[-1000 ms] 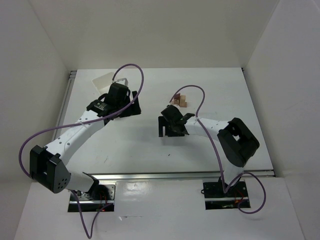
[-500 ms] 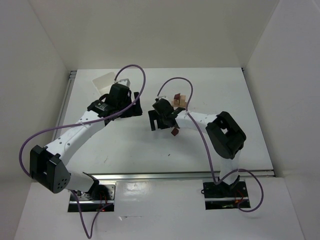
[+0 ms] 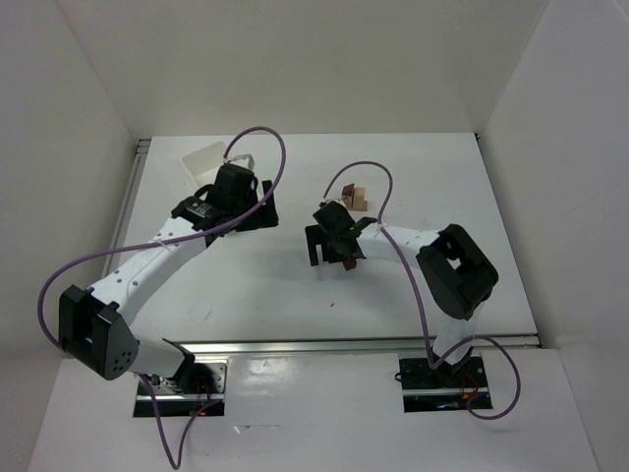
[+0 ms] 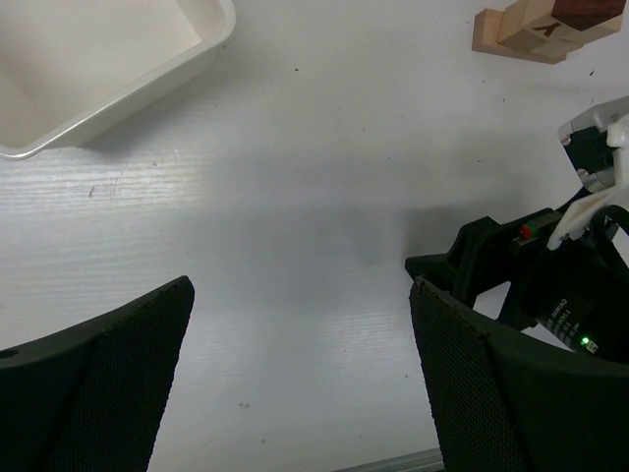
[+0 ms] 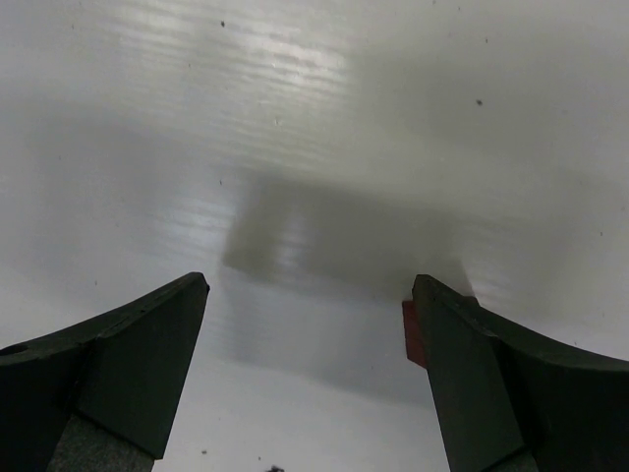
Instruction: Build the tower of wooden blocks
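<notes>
A small stack of wood blocks [image 3: 354, 197] stands at the table's middle back: tan pieces with a dark maroon one on top. It also shows at the top right of the left wrist view [image 4: 539, 29]. My right gripper [image 3: 332, 248] is open just in front of the stack. In its wrist view [image 5: 310, 285] nothing lies between the jaws. A maroon block [image 5: 411, 331] lies on the table against the outside of the right finger; in the top view it [image 3: 350, 264] shows by the gripper. My left gripper [image 3: 263, 211] is open and empty, to the left [image 4: 300, 285].
A white tray [image 3: 208, 159] sits at the back left and shows at the top left of the left wrist view [image 4: 108, 69]. The right arm's gripper body [image 4: 550, 285] fills the right side of the left wrist view. White walls enclose the table.
My right gripper swung left and away, then came back a little to the right. The maroon block showed on the table beside it. The left arm has not moved.
</notes>
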